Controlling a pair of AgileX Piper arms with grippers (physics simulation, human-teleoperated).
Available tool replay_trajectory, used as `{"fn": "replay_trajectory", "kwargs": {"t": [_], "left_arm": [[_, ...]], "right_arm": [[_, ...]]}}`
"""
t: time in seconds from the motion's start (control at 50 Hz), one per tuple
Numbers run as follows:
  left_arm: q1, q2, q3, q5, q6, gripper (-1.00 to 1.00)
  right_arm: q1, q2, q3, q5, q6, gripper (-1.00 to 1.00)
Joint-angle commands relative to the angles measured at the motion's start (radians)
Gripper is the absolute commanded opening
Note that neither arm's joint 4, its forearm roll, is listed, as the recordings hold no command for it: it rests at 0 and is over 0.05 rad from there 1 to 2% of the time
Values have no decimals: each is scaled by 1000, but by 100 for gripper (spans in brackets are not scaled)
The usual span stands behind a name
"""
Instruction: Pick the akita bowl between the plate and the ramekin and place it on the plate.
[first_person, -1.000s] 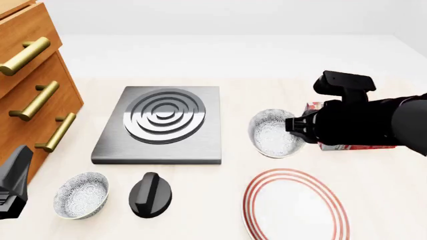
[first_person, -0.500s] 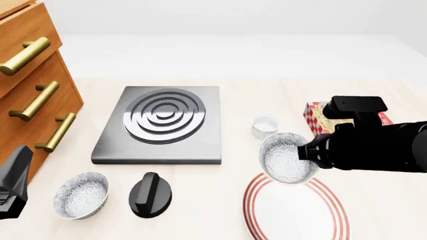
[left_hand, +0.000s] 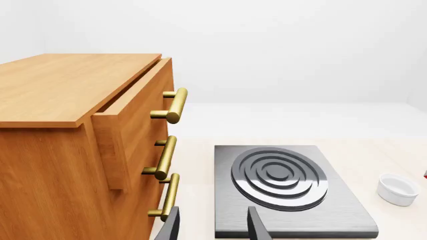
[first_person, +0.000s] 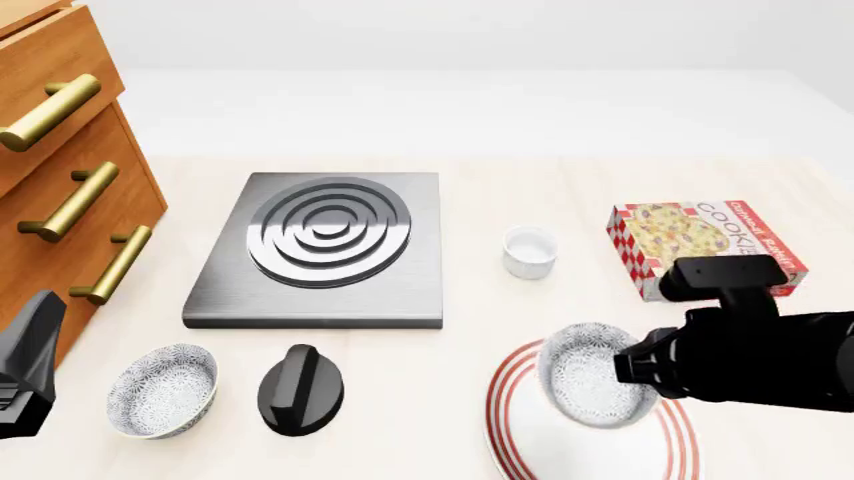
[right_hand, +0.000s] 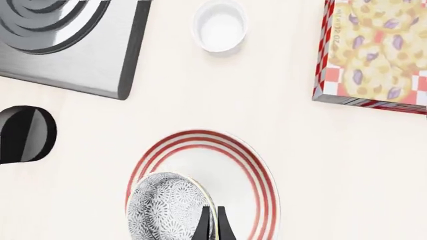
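My right gripper (first_person: 638, 368) is shut on the rim of the speckled akita bowl (first_person: 591, 373), holding it over the red-ringed plate (first_person: 534, 440). In the right wrist view the akita bowl (right_hand: 168, 207) hangs above the plate (right_hand: 233, 175) with the fingers (right_hand: 212, 225) pinching its edge. I cannot tell whether the bowl touches the plate. The plain white ramekin (first_person: 530, 250) stands further back on the table; the ramekin (right_hand: 219, 25) shows in the right wrist view too. My left gripper (left_hand: 212, 227) is open near the table's left front corner, holding nothing.
A second speckled bowl (first_person: 162, 389) sits front left beside a black knob (first_person: 300, 388). A grey burner slab (first_person: 320, 250) lies mid-table. The wooden drawer unit (first_person: 54, 170) stands at the left. A cookie box (first_person: 705, 245) lies right of the ramekin.
My right gripper has carried the akita bowl toward the front and downward, from in front of the ramekin to over the plate. The left arm has not moved.
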Motion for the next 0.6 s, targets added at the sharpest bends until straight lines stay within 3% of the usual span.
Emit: {"fn": "replay_trajectory", "kwargs": {"t": [0.02,0.26,0.6], "left_arm": [[0,0,0,0,0,100],[0,0,0,0,0,100],[0,0,0,0,0,100]], "right_arm": [[12,21,57,-51,22,-100],[-21,101,94,-144,-15,-100],[-26,190,130,-241,-11,-100]]}}
